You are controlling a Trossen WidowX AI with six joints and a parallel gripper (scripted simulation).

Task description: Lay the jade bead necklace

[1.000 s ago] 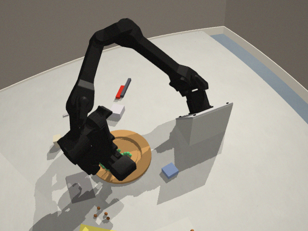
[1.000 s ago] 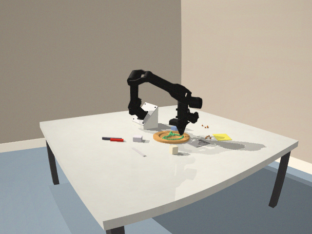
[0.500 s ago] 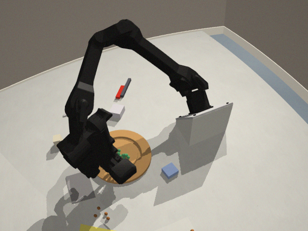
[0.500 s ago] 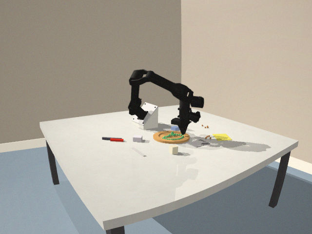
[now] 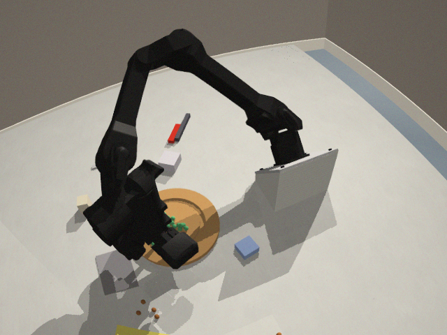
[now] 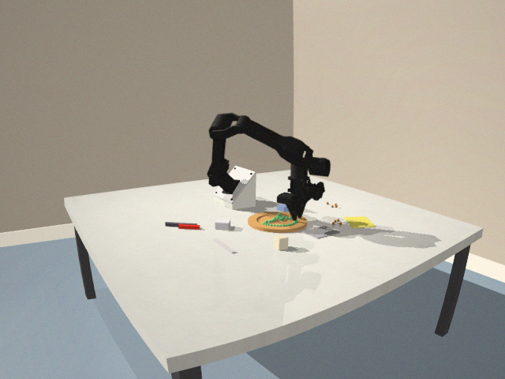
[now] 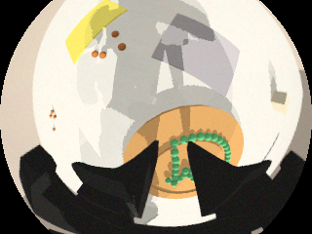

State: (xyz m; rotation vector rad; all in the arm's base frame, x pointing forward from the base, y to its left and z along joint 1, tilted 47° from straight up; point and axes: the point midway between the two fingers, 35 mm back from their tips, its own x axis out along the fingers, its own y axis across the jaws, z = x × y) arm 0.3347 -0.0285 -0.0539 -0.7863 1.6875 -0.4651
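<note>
The black six-joint arm (image 5: 230, 79) (image 6: 265, 136) arches from its angled white base bracket (image 5: 306, 187) (image 6: 246, 196) over to the round wooden bead board (image 5: 213, 223) (image 6: 255, 225) (image 7: 205, 114). On that board lies the jade bead necklace (image 5: 181, 226) (image 6: 281, 224) (image 7: 201, 136). In the wrist view one curved run of it follows the groove, or nearly so, while another run cuts straight across the middle and ends in a small bunch. The gripper (image 5: 153, 243) (image 6: 296, 218) (image 7: 173, 142) points down at the board, its fingers partly apart with nothing clasped; beads show in the gap between them, seemingly below the tips. The top view hides the fingertips behind the wrist, so whether they touch a bead I cannot tell.

The step in hand looks like seating the strand piece by piece, with the fingers just now free of it. Part of the loop seems placed; the straight run and the bunch are the work left. The next move likely calls for lifting straight up, clear of the beads, then pinching the stray run and drawing it outward to the bare stretch of groove. A sideways sweep this low could drag seated beads out again.

Of the small things around, the blue block (image 5: 246, 246) (image 6: 282, 208) sits near the board, apart from it, and needs no handling.
</note>
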